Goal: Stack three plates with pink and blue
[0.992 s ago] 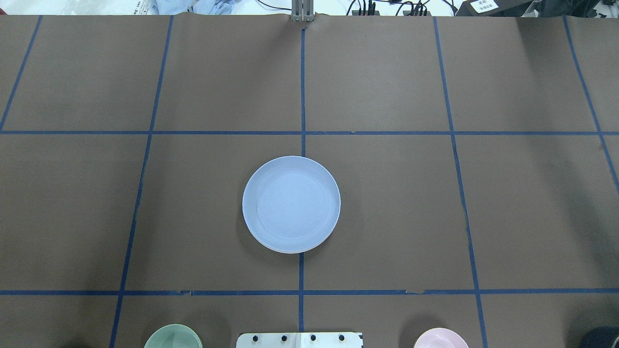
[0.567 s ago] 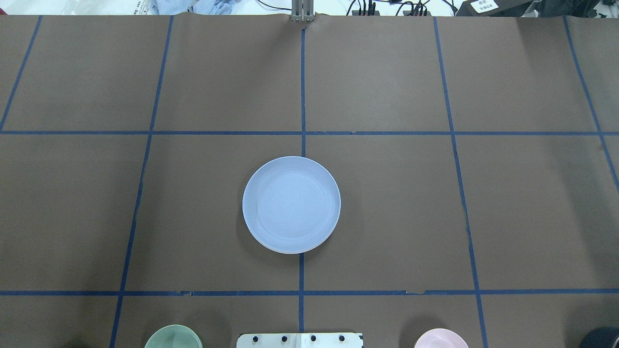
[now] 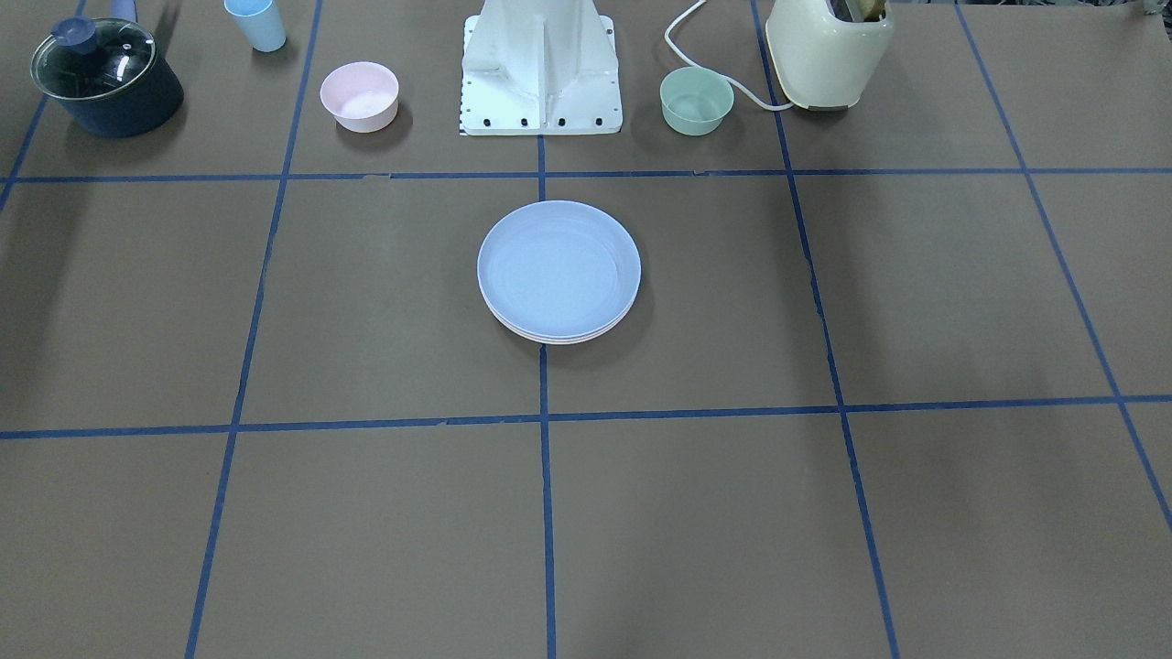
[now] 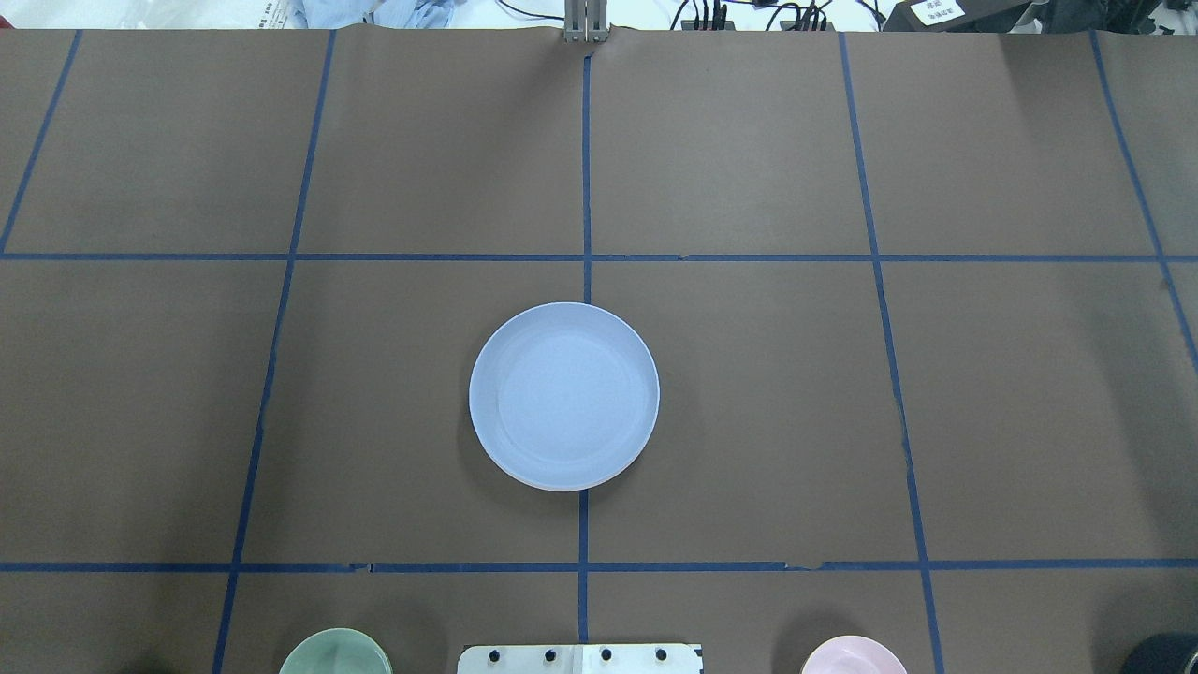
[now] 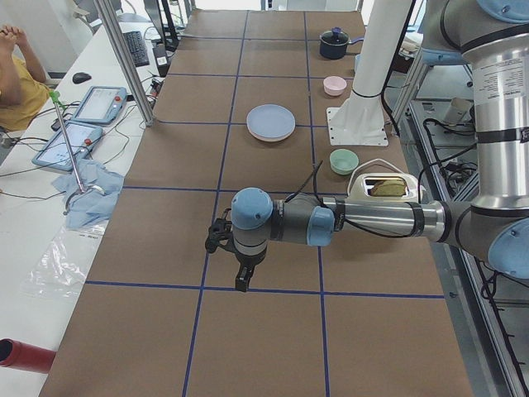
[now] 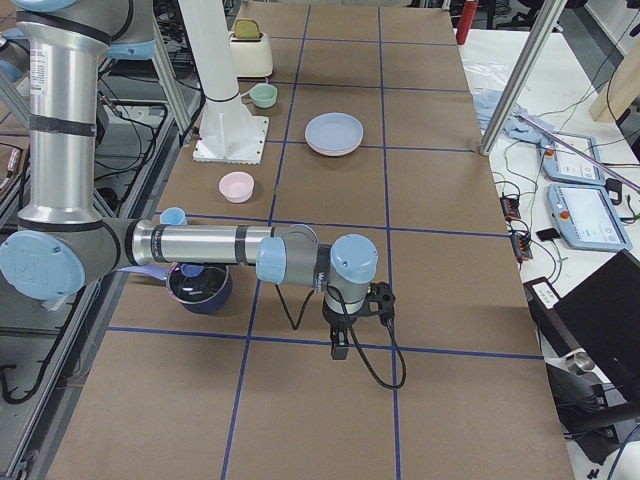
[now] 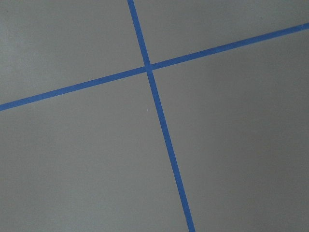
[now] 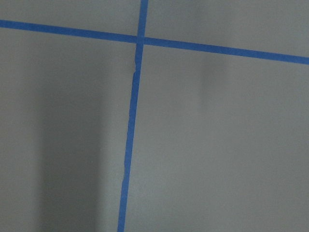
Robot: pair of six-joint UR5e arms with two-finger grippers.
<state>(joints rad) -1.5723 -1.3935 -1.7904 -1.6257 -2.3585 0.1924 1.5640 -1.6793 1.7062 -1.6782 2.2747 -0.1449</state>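
The light blue plate point(image 3: 558, 265) lies on top of a stack at the table's middle; it also shows in the overhead view point(image 4: 563, 395). Thin rims of two plates point(image 3: 560, 339) show under its near edge, one pinkish and one whitish. My left gripper point(image 5: 240, 284) hangs over the bare table far from the stack and shows only in the exterior left view. My right gripper point(image 6: 340, 350) hangs over the table at the opposite end and shows only in the exterior right view. I cannot tell whether either is open or shut. Both wrist views show only brown table and blue tape.
Beside the robot base point(image 3: 540, 69) stand a small pink bowl point(image 3: 359, 96) and a small green bowl point(image 3: 697, 101). A cream toaster point(image 3: 829, 50), a dark lidded pot point(image 3: 105, 78) and a blue cup point(image 3: 256, 23) stand along the same edge.
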